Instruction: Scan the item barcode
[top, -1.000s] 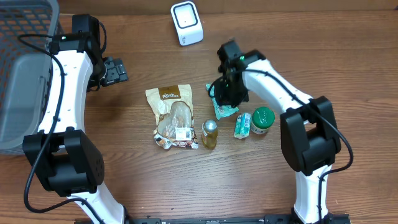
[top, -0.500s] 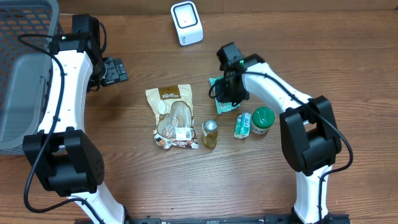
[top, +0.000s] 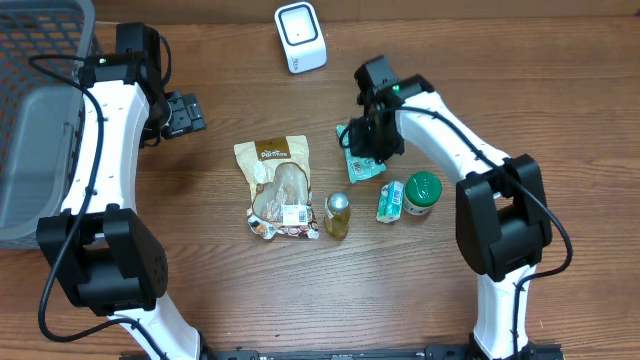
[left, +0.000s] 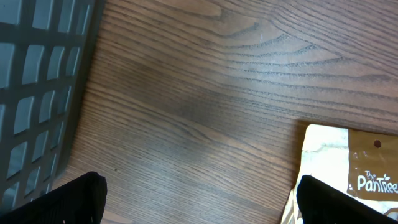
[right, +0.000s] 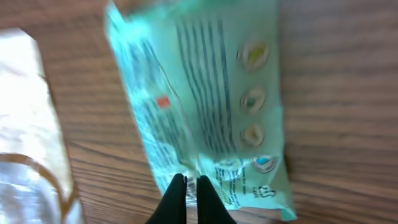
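Note:
My right gripper (top: 374, 143) (right: 191, 184) is shut on the near edge of a teal snack packet (top: 362, 165) (right: 205, 93), pinching the thin film between its black fingertips. Printed text and round icons show on the packet, which is blurred in the right wrist view; I cannot tell whether it is clear of the table. The white barcode scanner (top: 300, 38) stands at the back centre, apart from the packet. At the left, near the basket, my left gripper (top: 185, 113) (left: 199, 208) hangs open over bare wood with nothing between its fingers.
A grey mesh basket (top: 40, 120) (left: 37, 93) sits at the far left. A beige snack bag (top: 277, 185) (left: 348, 162), a small bottle (top: 338, 215), a little teal packet (top: 391, 200) and a green-lidded jar (top: 422, 193) lie mid-table.
My right gripper has closed fully on the teal packet and shifted toward the back of the table, pulling the packet with it. The left arm has not moved.

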